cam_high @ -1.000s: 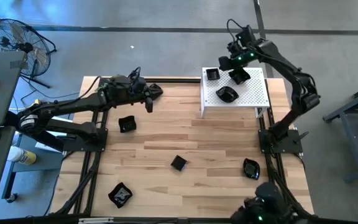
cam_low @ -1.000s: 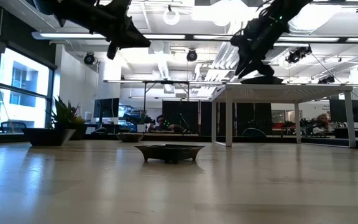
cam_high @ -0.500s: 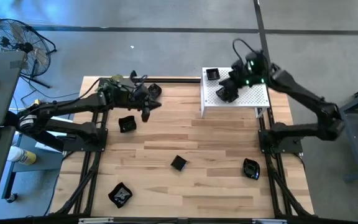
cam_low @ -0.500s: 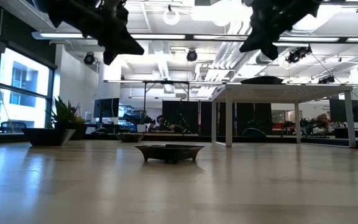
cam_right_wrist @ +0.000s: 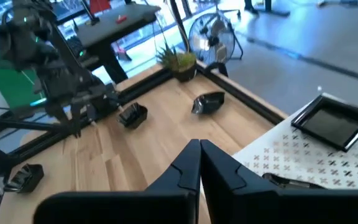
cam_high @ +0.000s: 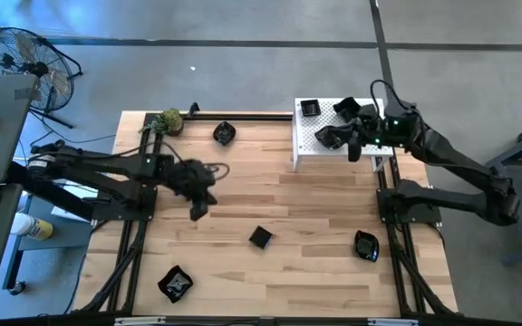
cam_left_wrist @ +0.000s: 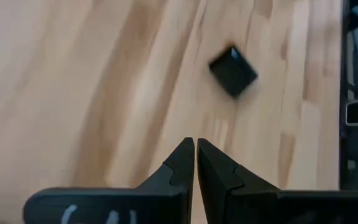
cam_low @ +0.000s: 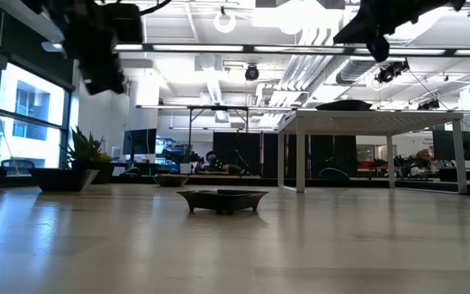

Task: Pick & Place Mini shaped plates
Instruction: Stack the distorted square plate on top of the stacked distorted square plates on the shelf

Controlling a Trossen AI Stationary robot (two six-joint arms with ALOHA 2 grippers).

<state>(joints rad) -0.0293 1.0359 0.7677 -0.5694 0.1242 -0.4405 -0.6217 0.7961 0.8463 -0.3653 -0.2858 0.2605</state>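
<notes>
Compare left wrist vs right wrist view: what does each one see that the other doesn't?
Only the left wrist view: the left gripper, shut, empty, over bare wood, with one square plate ahead.

Only the right wrist view: the right gripper, shut and empty; the white perforated shelf with a square dish on it; two more plates near the table's far edge; the green leafy ball; the fan; the left arm.

Both: the wooden table.

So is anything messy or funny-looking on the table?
Nothing looks broken or spilled. The little black plates are just scattered: some on the wooden table, like the square one, others up on the white perforated stand. One non-plate sits in the far corner: a green leafy ball.
</notes>
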